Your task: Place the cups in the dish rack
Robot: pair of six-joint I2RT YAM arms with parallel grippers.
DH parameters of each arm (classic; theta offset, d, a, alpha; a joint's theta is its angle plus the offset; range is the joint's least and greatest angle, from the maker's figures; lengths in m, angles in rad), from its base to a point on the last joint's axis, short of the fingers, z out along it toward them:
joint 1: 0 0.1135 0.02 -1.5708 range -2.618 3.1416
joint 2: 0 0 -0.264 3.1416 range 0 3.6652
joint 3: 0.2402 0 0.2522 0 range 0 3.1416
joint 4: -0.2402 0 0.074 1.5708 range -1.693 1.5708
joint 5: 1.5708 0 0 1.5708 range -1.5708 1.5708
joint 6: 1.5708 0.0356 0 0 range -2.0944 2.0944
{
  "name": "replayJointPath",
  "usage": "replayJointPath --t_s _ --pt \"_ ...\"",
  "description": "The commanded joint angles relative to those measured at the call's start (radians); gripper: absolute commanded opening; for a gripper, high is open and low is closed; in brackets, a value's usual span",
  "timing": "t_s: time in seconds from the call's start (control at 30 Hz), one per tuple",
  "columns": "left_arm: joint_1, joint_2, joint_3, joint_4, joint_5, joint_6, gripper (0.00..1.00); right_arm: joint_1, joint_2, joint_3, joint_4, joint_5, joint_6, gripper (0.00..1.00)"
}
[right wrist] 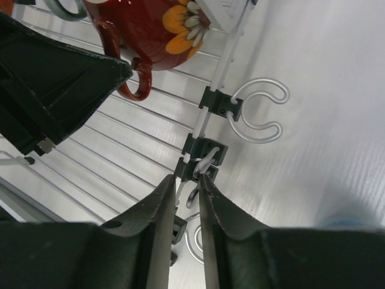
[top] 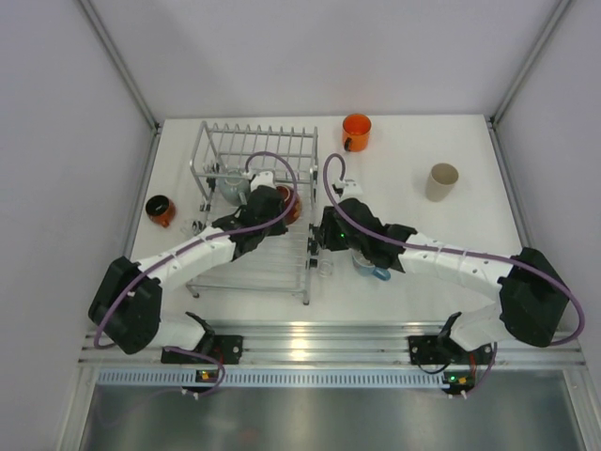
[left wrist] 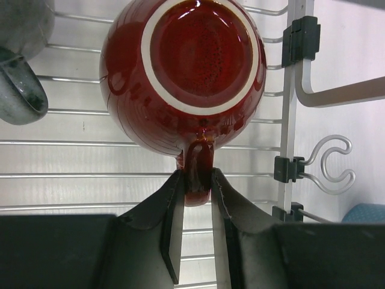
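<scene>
The wire dish rack [top: 246, 141] stands left of centre. My left gripper [top: 285, 204] is inside it, shut on the handle [left wrist: 197, 168] of the red mug [left wrist: 180, 66], which is turned base towards the left wrist camera over the rack wires. The mug's flower side shows in the right wrist view [right wrist: 162, 30]. A dark grey mug [top: 230, 185] lies in the rack beside it. My right gripper [right wrist: 187, 179] is nearly closed beside the rack's right side rail [right wrist: 207, 120]. The light blue mug [top: 373, 270] lies under my right arm.
The orange mug [top: 357, 132] stands at the back, right of the rack. The grey-beige mug [top: 441, 181] stands at the right. The dark red-orange mug [top: 161, 209] lies left of the rack. Wire hooks [right wrist: 255, 111] stick out from the rack's right side.
</scene>
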Motion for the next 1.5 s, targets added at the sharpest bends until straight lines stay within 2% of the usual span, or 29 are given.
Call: replayJointPath --t_s 0.0,0.07,0.2,0.67,1.47 --pt "0.003 0.015 0.021 0.035 -0.024 -0.015 0.09 0.022 0.004 0.026 0.008 0.041 0.038 0.22" --pt "0.003 0.023 0.026 0.038 -0.053 -0.013 0.01 0.023 0.002 0.026 0.009 0.047 0.04 0.12" --pt "0.003 0.044 0.035 0.049 -0.076 0.002 0.0 0.023 0.007 0.026 0.008 0.044 0.038 0.0" --pt "0.003 0.072 0.038 0.205 -0.101 0.089 0.0 0.034 -0.018 0.005 0.017 0.045 0.035 0.0" --pt "0.003 0.155 0.105 0.253 -0.184 0.116 0.0 0.04 -0.025 -0.017 0.035 0.047 0.031 0.0"
